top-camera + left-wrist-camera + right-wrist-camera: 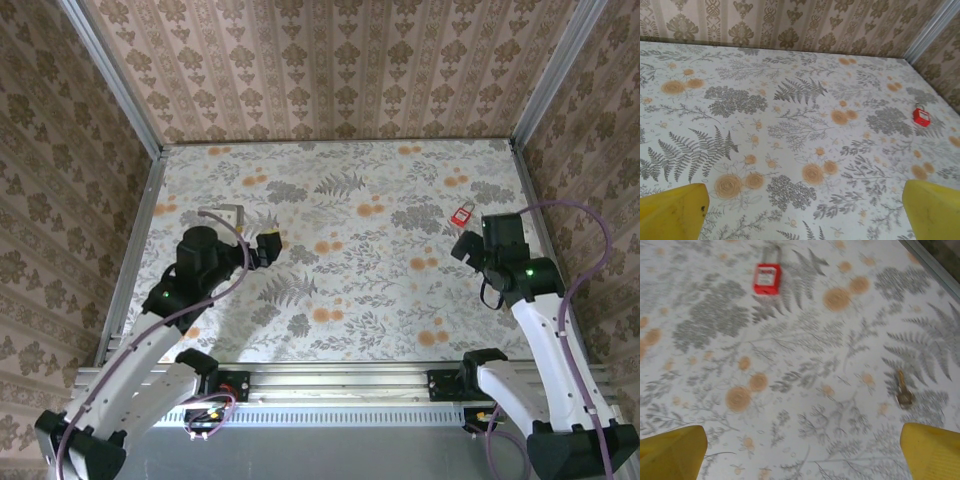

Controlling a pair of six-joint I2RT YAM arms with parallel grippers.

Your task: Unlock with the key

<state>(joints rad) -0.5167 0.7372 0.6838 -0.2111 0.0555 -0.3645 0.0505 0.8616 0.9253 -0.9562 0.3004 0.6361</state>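
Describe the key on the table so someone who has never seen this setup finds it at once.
On the floral table, look towards its right edge, near the right claw. The key lies flat on a grey fern print, apart from the red padlock. It is small, slim and brownish, while the padlock is boxy and red.

Floral-print tabletop [340, 300]; patterned wallpaper walls [330, 60] around; metal rail [340, 385] at near edge.
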